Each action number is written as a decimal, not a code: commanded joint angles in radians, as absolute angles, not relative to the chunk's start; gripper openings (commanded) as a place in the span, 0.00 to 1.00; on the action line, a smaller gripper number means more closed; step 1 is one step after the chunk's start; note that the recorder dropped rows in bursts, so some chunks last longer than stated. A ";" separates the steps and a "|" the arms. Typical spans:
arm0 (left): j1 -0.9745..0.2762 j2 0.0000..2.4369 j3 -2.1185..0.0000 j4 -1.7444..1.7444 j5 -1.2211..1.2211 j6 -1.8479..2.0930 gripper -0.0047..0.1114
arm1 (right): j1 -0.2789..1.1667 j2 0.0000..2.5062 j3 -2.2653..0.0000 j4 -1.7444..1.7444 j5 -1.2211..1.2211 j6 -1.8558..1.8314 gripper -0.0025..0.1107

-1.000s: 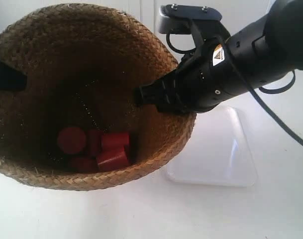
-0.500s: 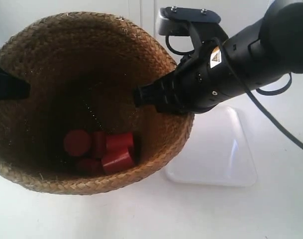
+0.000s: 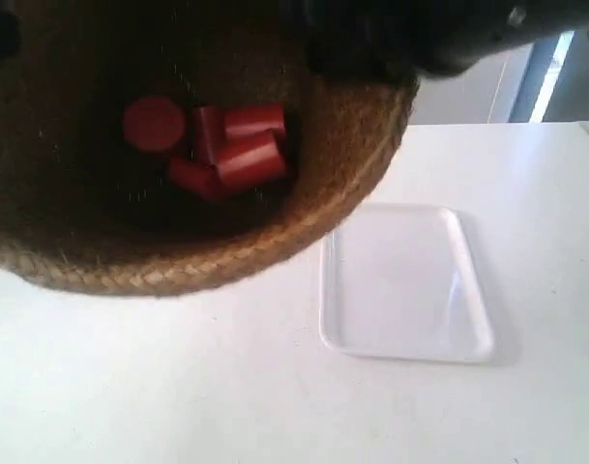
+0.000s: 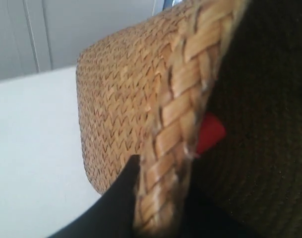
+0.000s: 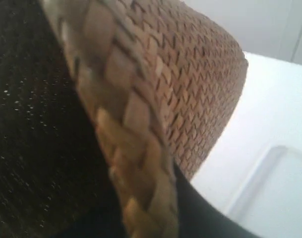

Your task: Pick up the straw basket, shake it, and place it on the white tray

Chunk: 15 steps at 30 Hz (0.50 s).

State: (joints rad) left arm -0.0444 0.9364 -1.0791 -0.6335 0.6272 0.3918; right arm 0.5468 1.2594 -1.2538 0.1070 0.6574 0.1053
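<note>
The straw basket (image 3: 178, 271) hangs high above the table and fills the upper left of the exterior view, its mouth tipped toward the camera. Several red cylinders (image 3: 241, 155) lie in its dark inside. The white tray (image 3: 400, 280) lies flat on the table at the right, with nothing on it. In the left wrist view my left gripper (image 4: 163, 191) is shut on the braided rim of the basket (image 4: 121, 99), one black finger (image 4: 126, 188) outside the wall. My right gripper (image 5: 151, 208) pinches the opposite rim of the basket (image 5: 190, 74) the same way.
The white table (image 3: 226, 387) spreads below the basket. The dark arm at the exterior view's right (image 3: 420, 39) crosses the top edge. A corner of the tray (image 5: 284, 198) shows in the right wrist view. Pale walls stand behind.
The basket has risen sharply, now partly cut off by the top of the exterior view. The red cylinders shifted inside it. Both arms went up with it; the tray stayed put.
</note>
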 commanded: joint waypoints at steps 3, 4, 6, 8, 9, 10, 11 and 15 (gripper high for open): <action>-0.024 0.978 -1.022 -0.639 0.668 0.423 0.04 | 0.519 1.339 -1.207 0.142 0.740 0.065 0.02; -0.024 0.976 -1.022 -0.621 0.663 0.416 0.04 | 0.520 1.324 -1.207 0.142 0.718 0.065 0.02; -0.024 0.978 -1.022 -0.615 0.672 0.411 0.04 | 0.520 1.316 -1.207 0.142 0.706 0.065 0.02; -0.024 0.979 -1.022 -0.627 0.680 0.411 0.04 | 0.520 1.318 -1.204 0.127 0.715 0.065 0.02; -0.024 0.979 -1.022 -0.627 0.677 0.411 0.04 | 0.520 1.318 -1.194 0.127 0.715 0.065 0.02; -0.024 0.979 -1.022 -0.627 0.673 0.411 0.04 | 0.520 1.320 -1.184 0.127 0.711 0.065 0.02; -0.024 0.979 -1.022 -0.627 0.673 0.408 0.04 | 0.520 1.322 -1.173 0.127 0.709 0.065 0.02; -0.024 0.979 -1.017 -0.616 0.679 0.408 0.04 | 0.520 1.339 -1.128 0.127 0.687 0.065 0.02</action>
